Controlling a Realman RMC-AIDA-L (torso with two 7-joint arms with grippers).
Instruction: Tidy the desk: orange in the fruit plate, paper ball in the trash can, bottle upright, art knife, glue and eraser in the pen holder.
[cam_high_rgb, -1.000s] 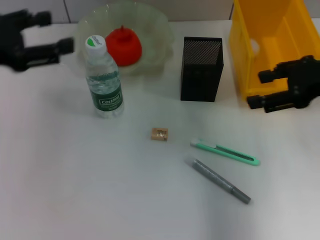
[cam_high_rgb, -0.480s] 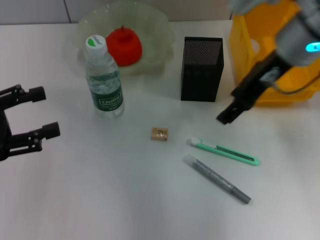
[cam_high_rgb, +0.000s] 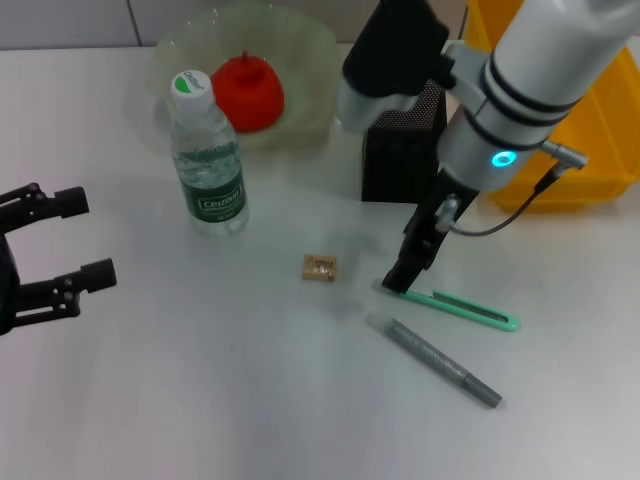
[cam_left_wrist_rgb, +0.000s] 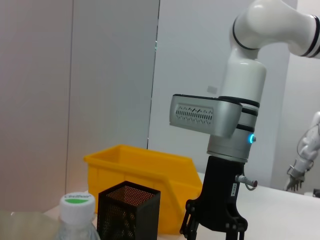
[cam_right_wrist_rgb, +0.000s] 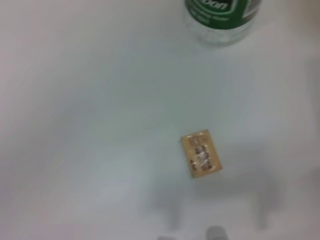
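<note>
The right gripper (cam_high_rgb: 397, 282) has swung away from the yellow bin (cam_high_rgb: 600, 120) and come down to the white end of the art knife (cam_high_rgb: 452, 304). The left gripper (cam_high_rgb: 75, 235) dropped from the bench's far corner to its left edge.

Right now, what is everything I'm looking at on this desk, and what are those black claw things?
Water bottle: one, clear with green label, upright at the desk's left, in front of the bowl.
Fruit plate: one, pale translucent, far left.
Orange: one, red, inside the fruit plate.
Pen holder: one, black mesh, far centre.
Trash can: one, yellow bin, far right.
Eraser: one, tan, desk centre.
Art knife: one, green, right of the eraser.
Glue: one, grey stick, nearest the front.
Left end effector: black, open, at the left edge.
Right end effector: black, at the art knife's left end.
</note>
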